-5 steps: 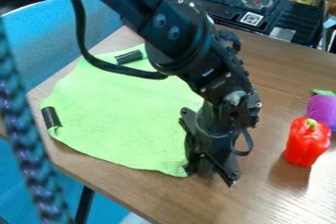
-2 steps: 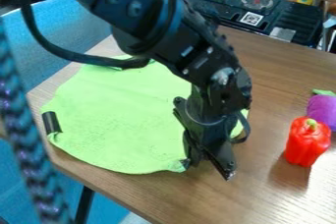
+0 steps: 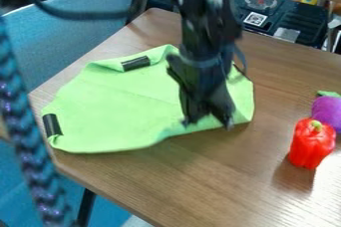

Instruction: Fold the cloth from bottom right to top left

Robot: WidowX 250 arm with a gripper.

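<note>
One black unit [image 3: 303,22], shallow, set beyond the far side of the worktop [image 3: 266,171]. On it: a ringed burner [image 3: 260,2], a white patterned square [image 3: 255,19] and a pale rectangle [image 3: 287,34].

Arm [image 3: 203,22]: enters at the top edge, slightly right of mid-view, wrist hanging roughly vertical. Dark cable [image 3: 86,14] sags in a loop to its left. Gripper [image 3: 208,123] points down over the right part of the cloth [image 3: 113,106], close to the cloth's near edge. State of grip: cannot tell whether apart, together or clamped on the cloth.

Cloth: light green, spread over the left and middle of the worktop. Its right part extends past the gripper; the near edge slants up from lower left towards the right. Upper black piece [image 3: 136,63] lies by the far edge, left black piece [image 3: 51,125] at the left edge.

Right side: red pepper [image 3: 311,144], upright, green stem on top. Purple item [image 3: 327,111] just behind it, cut by the view's edge. Left foreground: braided strand [image 3: 27,146], blurred, running top to bottom.
</note>
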